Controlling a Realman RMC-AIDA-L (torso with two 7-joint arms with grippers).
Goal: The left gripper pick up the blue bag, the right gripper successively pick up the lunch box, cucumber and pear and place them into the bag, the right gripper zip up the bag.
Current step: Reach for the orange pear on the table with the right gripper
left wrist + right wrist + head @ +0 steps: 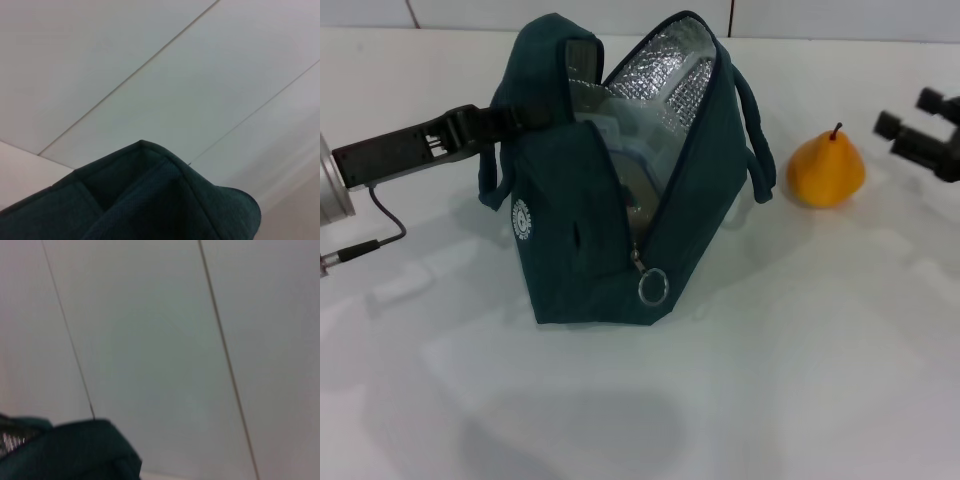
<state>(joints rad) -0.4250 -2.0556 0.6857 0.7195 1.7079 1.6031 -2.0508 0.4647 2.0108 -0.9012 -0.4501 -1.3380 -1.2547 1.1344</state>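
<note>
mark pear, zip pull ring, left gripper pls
pear (826, 171): head view, middle of its orange body.
zip pull ring (653, 288): head view, the ring on the blue bag's (570, 270) front.
left gripper (510, 118): head view, fingertips at the bag's handle.

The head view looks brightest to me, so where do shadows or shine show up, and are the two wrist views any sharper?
Head view: soft grey shadows lie on the table in front of the bag, and its foil lining glints. Left wrist view: the bag's edge is dark but fairly crisp against the pale wall. Right wrist view: the bag corner and wall lines look smeared and soft.
</note>
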